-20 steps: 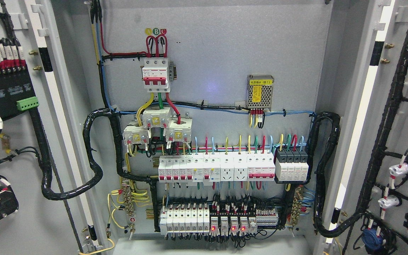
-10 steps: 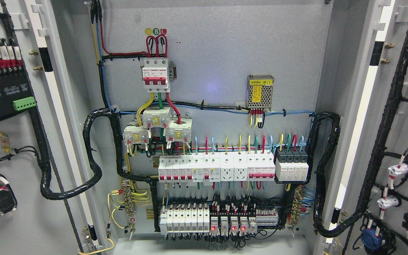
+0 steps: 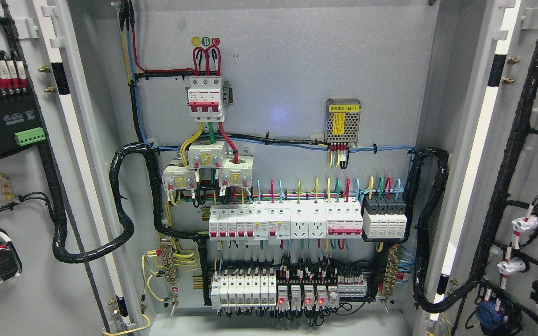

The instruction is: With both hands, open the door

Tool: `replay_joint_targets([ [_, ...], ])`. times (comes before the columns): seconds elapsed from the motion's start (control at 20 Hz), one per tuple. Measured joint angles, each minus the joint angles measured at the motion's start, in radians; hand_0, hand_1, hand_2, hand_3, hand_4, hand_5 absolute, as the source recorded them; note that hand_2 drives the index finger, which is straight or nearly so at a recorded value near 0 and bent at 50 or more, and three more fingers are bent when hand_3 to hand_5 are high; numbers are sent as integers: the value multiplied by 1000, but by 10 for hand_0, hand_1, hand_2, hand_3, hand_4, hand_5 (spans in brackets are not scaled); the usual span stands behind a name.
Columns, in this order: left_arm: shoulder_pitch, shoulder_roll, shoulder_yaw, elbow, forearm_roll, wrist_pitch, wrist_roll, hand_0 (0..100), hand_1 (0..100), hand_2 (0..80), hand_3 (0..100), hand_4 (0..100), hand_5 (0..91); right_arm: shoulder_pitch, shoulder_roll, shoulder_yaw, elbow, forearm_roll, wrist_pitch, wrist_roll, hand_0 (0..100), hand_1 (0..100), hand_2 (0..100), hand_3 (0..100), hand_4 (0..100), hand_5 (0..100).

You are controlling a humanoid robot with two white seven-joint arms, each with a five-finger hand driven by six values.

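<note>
Both doors stand wide open: the left door at the left, the right door at the right. Between them I see the breakers. I cannot see my hands at all.

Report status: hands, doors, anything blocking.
Both hands out of view. Left door and right door swung open, cabinet interior exposed. Nothing blocking the opening.
</note>
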Motion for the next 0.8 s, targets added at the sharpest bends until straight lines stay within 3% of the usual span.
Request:
replay_joint_targets([
  [0.5,58,2,-8,-44,-4,-6,5,0,0,0,0,0,0,5,-2,42,-7,1,-1,0,191,0,0,0,0,0],
  [0.8,111,-9,-49,-95,-71,-20,0,0,0,0,0,0,0,11,-3,98,-4,33,-1,0,191,0,0,0,0,0],
])
